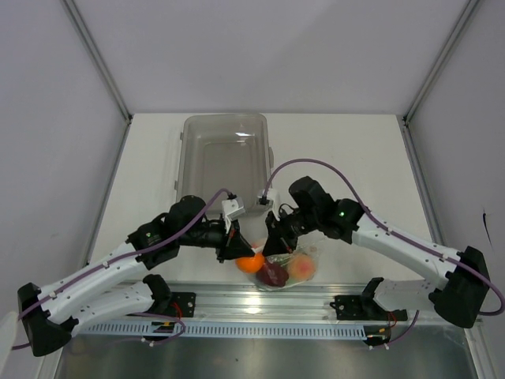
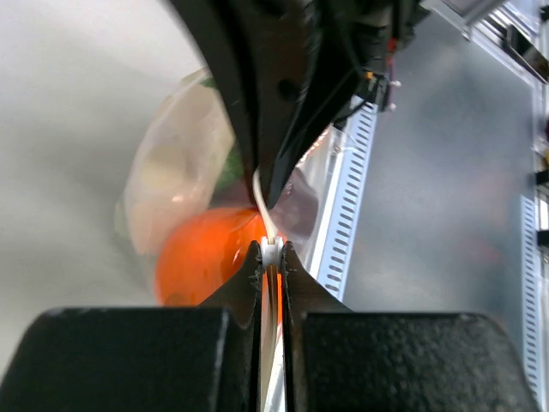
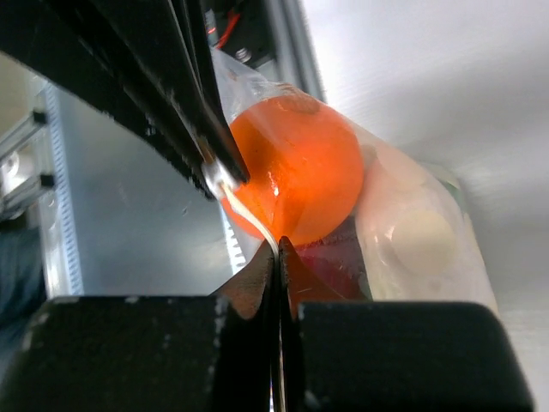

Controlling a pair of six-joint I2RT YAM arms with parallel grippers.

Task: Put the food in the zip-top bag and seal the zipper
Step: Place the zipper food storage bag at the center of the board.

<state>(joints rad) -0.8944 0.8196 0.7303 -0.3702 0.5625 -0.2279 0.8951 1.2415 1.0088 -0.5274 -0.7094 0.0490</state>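
Pinching the zipper (image 2: pixel 261 202) from both ends, the left fingers (image 2: pixel 249 273) and right fingers (image 3: pixel 260 273) are each clamped tight on that thin strip. Food's in: orange (image 1: pixel 250 263), dark red bulb (image 1: pixel 273 273) and peach (image 1: pixel 301 268) show through the bag (image 1: pixel 313 253), sitting at the counter's (image 1: pixel 355 150) near edge. Loading looks done; what's left, I'd judge, is pressing the seal closed along its length.

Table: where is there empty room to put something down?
Bare table lies right of the grey tray, out to the table's right edge, and there is a narrower strip left of the tray. The near middle is crowded: the left gripper and right gripper both pinch the bag of food there.
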